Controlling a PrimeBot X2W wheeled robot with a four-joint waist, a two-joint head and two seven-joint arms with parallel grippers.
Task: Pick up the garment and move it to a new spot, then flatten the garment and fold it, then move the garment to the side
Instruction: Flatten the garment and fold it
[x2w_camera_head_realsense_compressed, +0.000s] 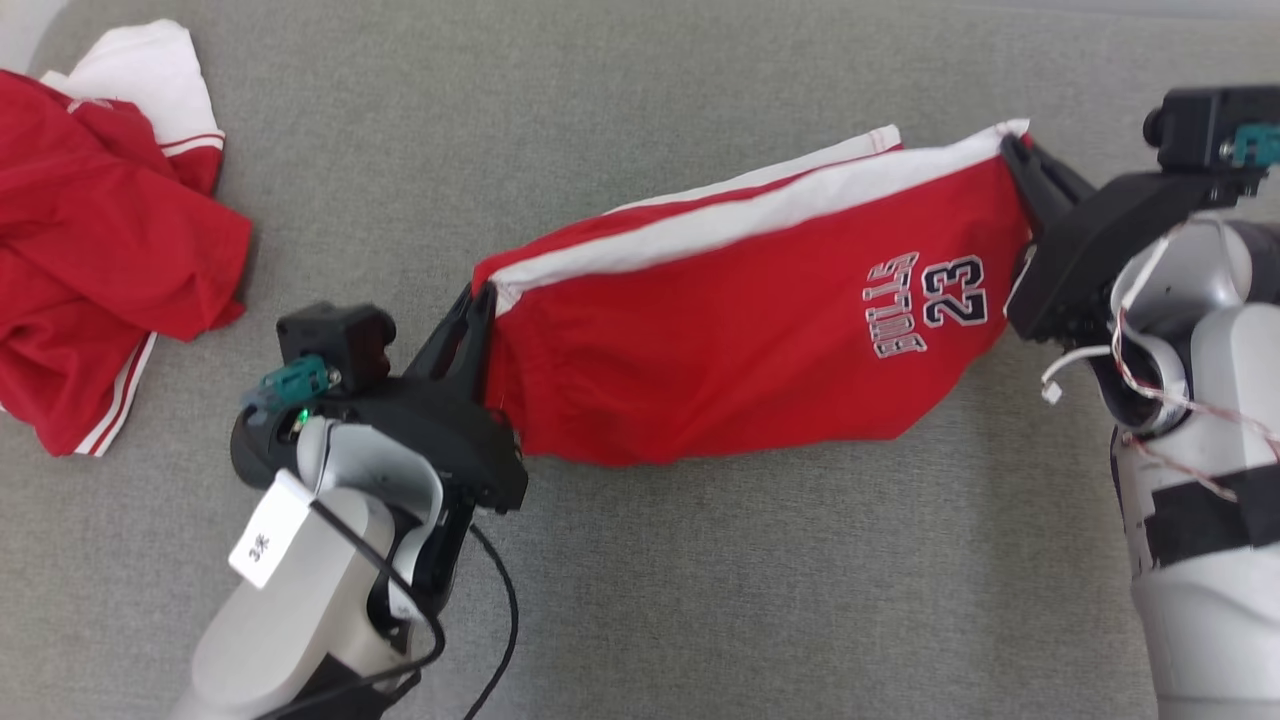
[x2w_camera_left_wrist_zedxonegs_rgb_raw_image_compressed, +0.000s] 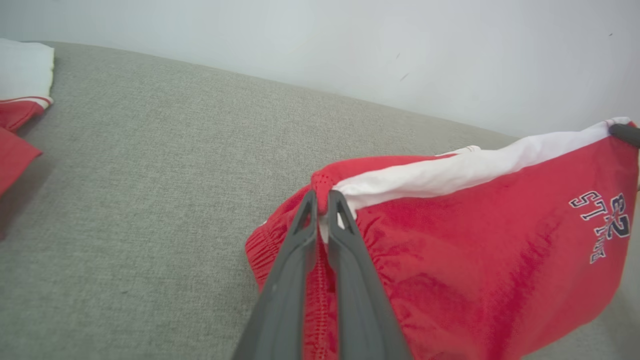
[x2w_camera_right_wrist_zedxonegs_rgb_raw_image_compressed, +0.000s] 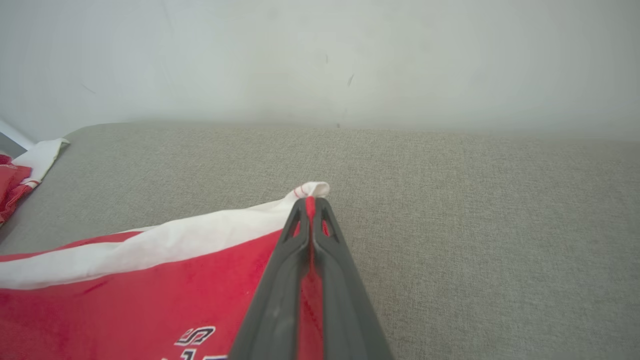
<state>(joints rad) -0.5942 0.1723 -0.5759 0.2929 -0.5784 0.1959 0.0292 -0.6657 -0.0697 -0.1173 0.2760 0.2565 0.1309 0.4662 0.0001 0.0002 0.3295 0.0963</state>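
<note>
The garment (x2w_camera_head_realsense_compressed: 740, 330) is a pair of red shorts with a white side stripe and a "BULLS 23" print, stretched between my two grippers above the grey surface. My left gripper (x2w_camera_head_realsense_compressed: 482, 298) is shut on its waistband corner, seen close up in the left wrist view with the left gripper (x2w_camera_left_wrist_zedxonegs_rgb_raw_image_compressed: 322, 196) pinching red cloth of the garment (x2w_camera_left_wrist_zedxonegs_rgb_raw_image_compressed: 475, 250). My right gripper (x2w_camera_head_realsense_compressed: 1015, 148) is shut on the opposite hem corner; in the right wrist view the right gripper (x2w_camera_right_wrist_zedxonegs_rgb_raw_image_compressed: 311, 201) clamps the white and red edge of the garment (x2w_camera_right_wrist_zedxonegs_rgb_raw_image_compressed: 130, 280). The lower part of the shorts hangs slack.
A second red and white garment (x2w_camera_head_realsense_compressed: 90, 240) lies crumpled at the far left of the grey fabric surface (x2w_camera_head_realsense_compressed: 700, 580). A pale wall (x2w_camera_right_wrist_zedxonegs_rgb_raw_image_compressed: 320, 60) rises behind the surface's far edge. A black cable (x2w_camera_head_realsense_compressed: 500, 610) loops by my left forearm.
</note>
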